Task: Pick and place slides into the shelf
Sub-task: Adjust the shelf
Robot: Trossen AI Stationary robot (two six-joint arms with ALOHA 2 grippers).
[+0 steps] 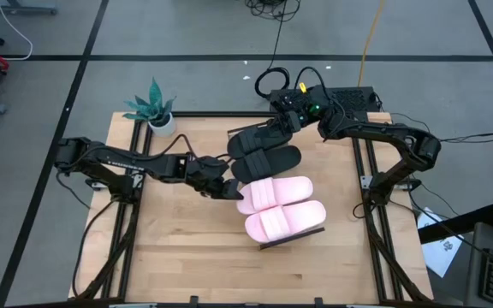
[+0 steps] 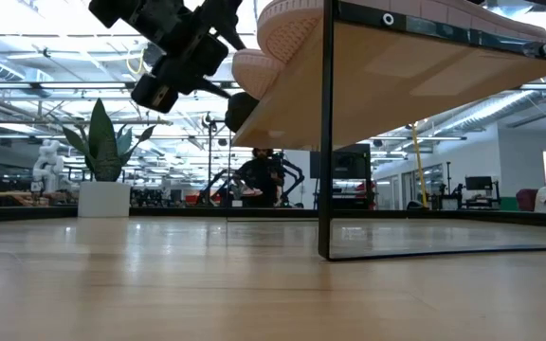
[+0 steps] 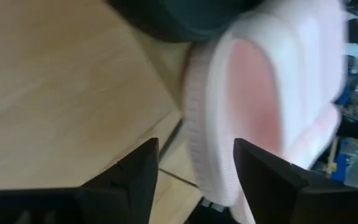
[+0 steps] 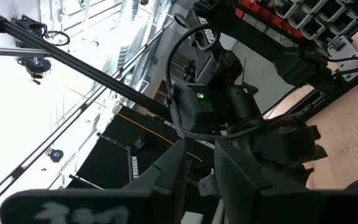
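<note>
From above I see the shelf (image 1: 294, 237) lying in the middle of the table (image 1: 187, 265), and all four slides are on it in a row. The two black slides (image 1: 264, 152) are at the far end and the two pink slides (image 1: 279, 208) are nearer to me, side by side and touching. My left gripper (image 1: 227, 187) is at the left side of the shelf, just beside the toe of the farther pink slide (image 3: 272, 93). In the left wrist view its fingers (image 3: 132, 180) stand apart, with the rim of this pink slide between them, and they are not pressing it. My right gripper (image 1: 282, 122) hangs over the far edge of the table, near the far black slide; its claw is slightly apart. A small potted plant (image 1: 155, 107) stands at the far left corner.
</note>
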